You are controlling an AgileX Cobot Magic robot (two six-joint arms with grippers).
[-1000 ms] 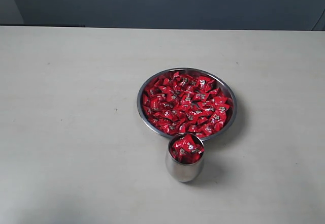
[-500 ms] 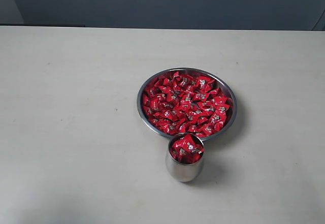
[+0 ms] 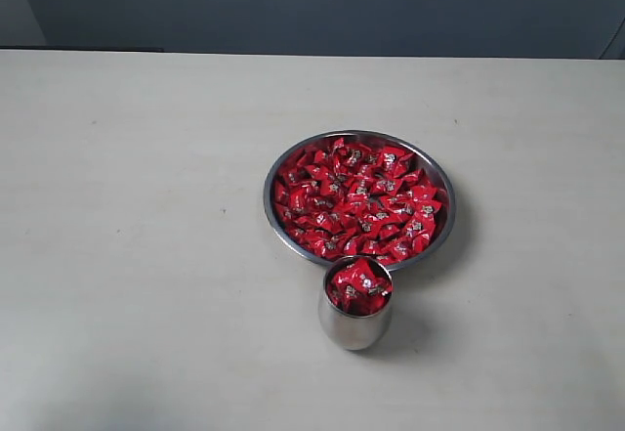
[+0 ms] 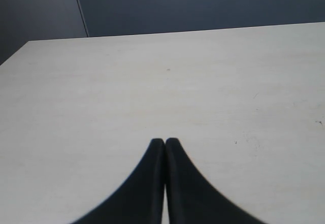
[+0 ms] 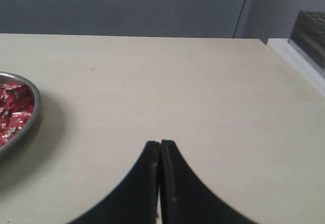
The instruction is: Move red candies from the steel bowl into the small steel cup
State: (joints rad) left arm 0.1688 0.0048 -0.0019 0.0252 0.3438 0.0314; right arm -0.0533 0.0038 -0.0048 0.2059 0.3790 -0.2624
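Note:
The steel bowl (image 3: 274, 218) sits right of the table's middle, heaped with red candies (image 3: 356, 199). Just in front of it stands the small steel cup (image 3: 354, 327), with red candies (image 3: 358, 287) piled up to its mouth. Neither gripper shows in the exterior view. In the left wrist view my left gripper (image 4: 165, 141) is shut, empty, above bare tabletop. My right gripper (image 5: 160, 144) is shut with nothing in it; the steel bowl's rim (image 5: 30, 120) and a few red candies (image 5: 11, 109) show at the edge of its view, well apart from the fingertips.
The pale tabletop (image 3: 146, 216) stretches wide to the left of the bowl. A dark wall (image 3: 312, 6) runs behind the table's far edge. In the right wrist view a white ledge (image 5: 299, 61) lies beyond the table's side.

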